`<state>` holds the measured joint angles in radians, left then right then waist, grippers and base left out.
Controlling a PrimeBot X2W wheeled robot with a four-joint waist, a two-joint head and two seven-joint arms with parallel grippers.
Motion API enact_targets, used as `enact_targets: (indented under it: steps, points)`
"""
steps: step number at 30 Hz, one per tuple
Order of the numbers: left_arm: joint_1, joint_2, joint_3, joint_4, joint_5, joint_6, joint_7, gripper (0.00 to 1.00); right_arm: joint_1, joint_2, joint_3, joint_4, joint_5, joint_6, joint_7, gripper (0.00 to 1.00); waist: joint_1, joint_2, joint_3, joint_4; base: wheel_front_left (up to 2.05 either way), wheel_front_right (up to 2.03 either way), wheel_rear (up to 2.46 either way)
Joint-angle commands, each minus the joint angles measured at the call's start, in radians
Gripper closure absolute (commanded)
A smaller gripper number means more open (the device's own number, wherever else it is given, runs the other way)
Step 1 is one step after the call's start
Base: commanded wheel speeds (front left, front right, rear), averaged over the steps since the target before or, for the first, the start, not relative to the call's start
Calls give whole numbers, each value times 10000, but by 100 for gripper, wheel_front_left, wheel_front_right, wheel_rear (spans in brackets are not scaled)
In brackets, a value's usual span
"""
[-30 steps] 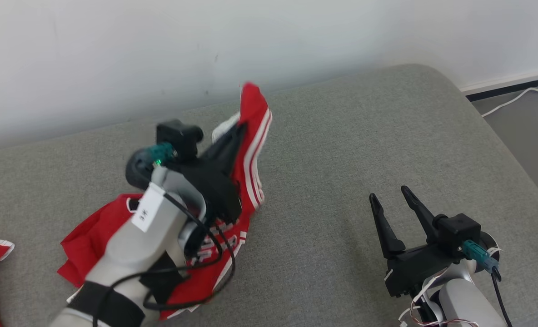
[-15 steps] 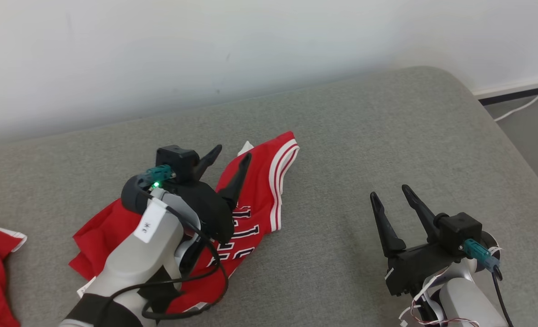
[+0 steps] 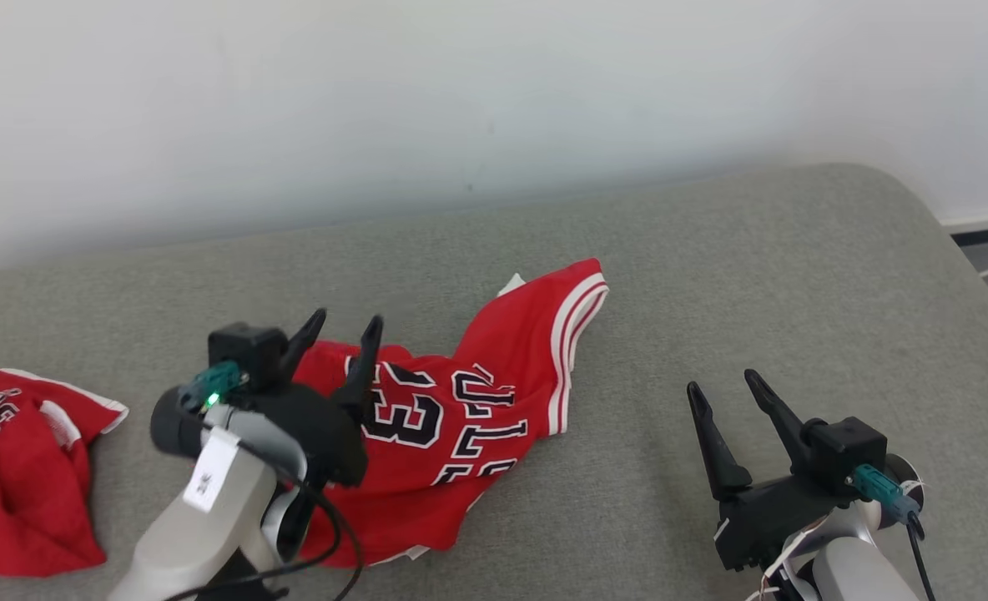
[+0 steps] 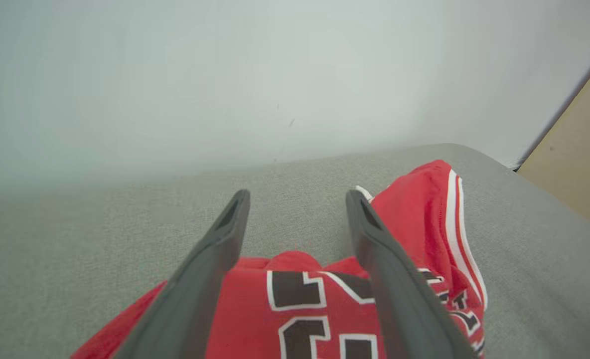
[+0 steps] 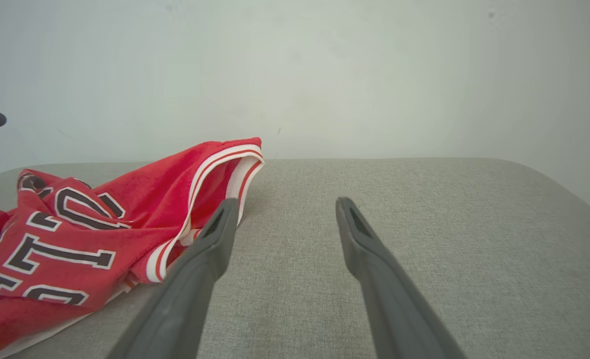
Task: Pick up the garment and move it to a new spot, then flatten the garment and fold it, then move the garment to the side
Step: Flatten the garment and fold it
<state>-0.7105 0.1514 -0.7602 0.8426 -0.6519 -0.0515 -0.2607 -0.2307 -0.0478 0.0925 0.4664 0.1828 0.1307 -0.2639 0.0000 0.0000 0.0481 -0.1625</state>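
We see the red jersey [image 3: 469, 417] rumpled on the grey cushion [image 3: 753, 267], perhaps a sofa seat. Its long axis runs near-left to far-right, the striped edge pointing to the right. The left gripper [image 3: 346, 317] hangs over its left end, jaws apart and empty. The right gripper [image 3: 721, 382], jaws also apart, sits well clear.

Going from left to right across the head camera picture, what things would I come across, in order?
crumpled red garment → left gripper, open, in front of the jersey's left end → red jersey, numbered side up → right gripper, open over bare cushion
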Motion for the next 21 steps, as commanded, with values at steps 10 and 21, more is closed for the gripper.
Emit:
enact_targets:
  steps: [10,21]
  points:
    - [1540,628,511,-544,143,395,-67,0,343,-52,-82,-1,-96,0,-8,0,0,0,-489,975,0,0,0]
    - [2209,1074,1108,-41,-494,217,-12,0,146,-49,97,8,-2,0,-8,0,0,0,-269,1195,0,0,0]
